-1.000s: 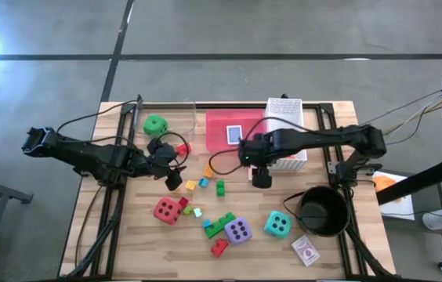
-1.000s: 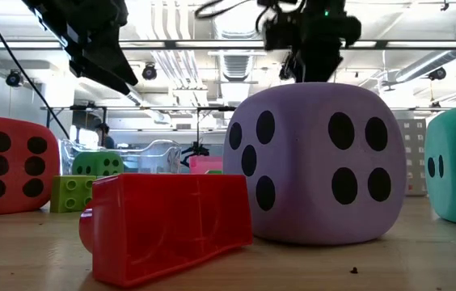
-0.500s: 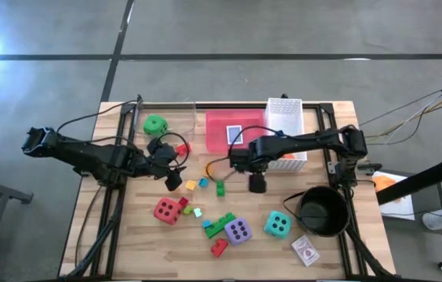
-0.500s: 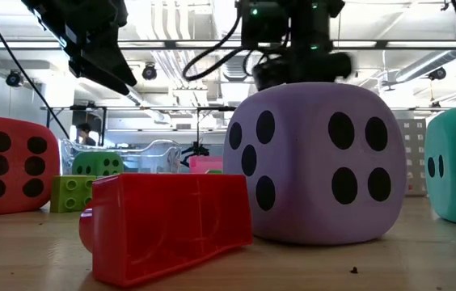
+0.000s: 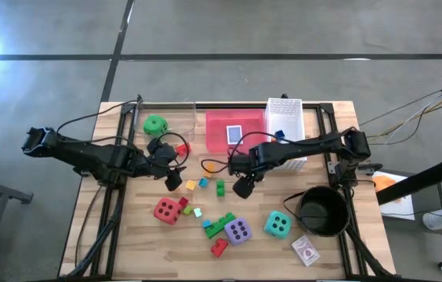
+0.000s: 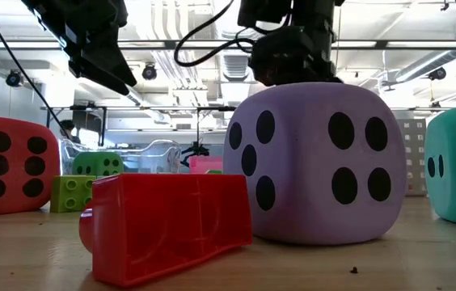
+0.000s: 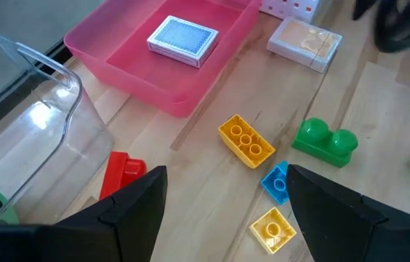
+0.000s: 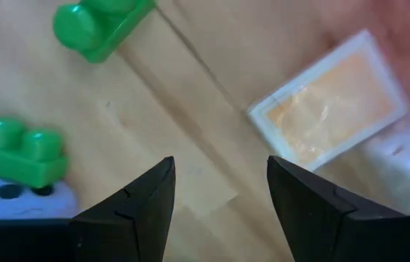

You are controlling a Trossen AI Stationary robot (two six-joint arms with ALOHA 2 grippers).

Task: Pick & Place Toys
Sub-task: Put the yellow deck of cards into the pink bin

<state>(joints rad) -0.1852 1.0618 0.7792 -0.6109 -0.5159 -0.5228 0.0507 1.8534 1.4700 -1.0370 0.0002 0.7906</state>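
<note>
Toys are scattered all over the wooden surface [image 5: 127, 235], so I'll place stuff relative to the pink tray [image 5: 240, 125]. One blue card pack [image 5: 234, 134] lies inside the tray, and an orange card pack [image 8: 328, 109] lies just off the tray's corner. Right end effector [image 5: 242, 188] hovers just in front of the tray, fingers apart, holding nothing, with a green brick [image 8: 96, 25] on the wood near it. Left end effector [image 5: 173, 181] sits off the tray's left front corner, fingers spread and empty too, near the yellow brick [image 7: 246, 141] and a red brick [image 7: 120, 173]. Farther in front of the tray: red die [image 5: 167, 210], purple die [image 5: 238, 230], teal die [image 5: 277, 224]. Green die [image 5: 155, 124] is left of the tray.
</note>
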